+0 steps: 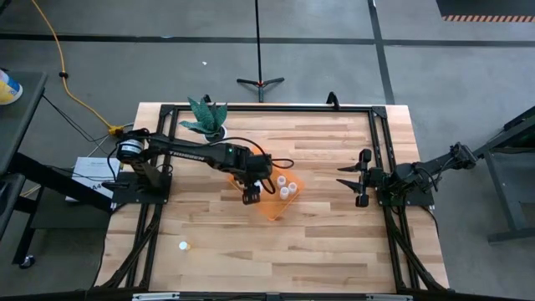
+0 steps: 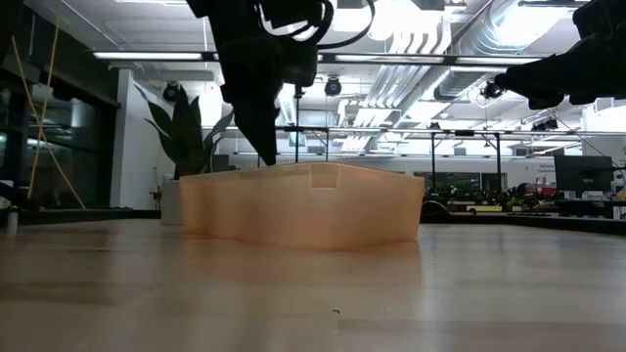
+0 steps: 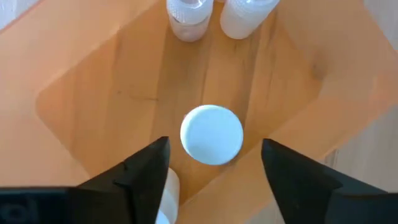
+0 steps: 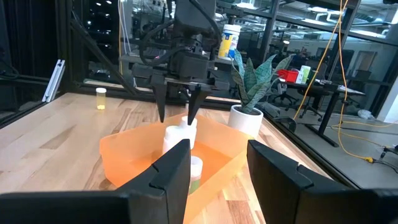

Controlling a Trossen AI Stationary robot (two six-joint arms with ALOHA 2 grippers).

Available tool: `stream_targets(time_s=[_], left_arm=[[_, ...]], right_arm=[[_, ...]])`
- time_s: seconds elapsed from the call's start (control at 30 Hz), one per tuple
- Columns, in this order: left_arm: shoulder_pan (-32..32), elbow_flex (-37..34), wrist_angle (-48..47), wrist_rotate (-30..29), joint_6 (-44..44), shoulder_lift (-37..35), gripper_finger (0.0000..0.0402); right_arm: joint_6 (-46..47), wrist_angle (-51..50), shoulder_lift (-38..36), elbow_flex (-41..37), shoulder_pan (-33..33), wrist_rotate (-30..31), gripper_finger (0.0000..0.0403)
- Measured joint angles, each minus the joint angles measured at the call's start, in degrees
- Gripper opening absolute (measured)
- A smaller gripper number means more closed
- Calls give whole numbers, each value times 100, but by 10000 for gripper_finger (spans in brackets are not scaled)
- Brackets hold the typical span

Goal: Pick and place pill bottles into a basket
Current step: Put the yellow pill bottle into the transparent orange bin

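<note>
The translucent orange basket (image 1: 276,199) sits on the table's middle; it also shows in the low view (image 2: 303,205). Several white pill bottles stand in it (image 1: 287,186). My left gripper (image 1: 251,195) is open above the basket's near-left part, pointing down. One bottle's white cap (image 3: 211,134) stands on the basket floor below the gap between the fingers, with space on both sides. Another bottle (image 3: 166,198) stands beside one finger. One more bottle (image 1: 183,246) stands on the table at the near left. My right gripper (image 1: 355,180) is open and empty at the table's right.
A white pot with green leaves (image 1: 209,124) stands at the far left, behind the left arm. A dark metal frame (image 1: 380,150) runs around the table top. Bare wood lies between the basket and the right gripper.
</note>
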Motion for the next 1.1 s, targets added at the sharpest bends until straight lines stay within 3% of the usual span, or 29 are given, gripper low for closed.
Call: stream_targets(time_s=[0.17,0.33,0.5,0.67,0.83,0.97,1.1], left_arm=[[0,48,-127,-14,13,6,320],[-10,593,-1301,35,-280,7,323],[-219,925,-2334,709,-1598,7,311],[-749,891,-2876,932,-3128,4,300],[-1471,638,-3253,1851,-4590,4,292],[-2145,281,-3353,2104,-5199,4,289],[-2460,-107,-3342,2932,-5263,4,289]], right_arm=[[0,0,0,1,0,0,149],[0,0,0,-1,0,-2,149],[0,0,0,1,0,-2,149],[2,0,0,0,0,-4,149],[2,0,0,1,0,-4,149],[2,0,0,0,0,-4,149],[2,0,0,1,0,-4,149]])
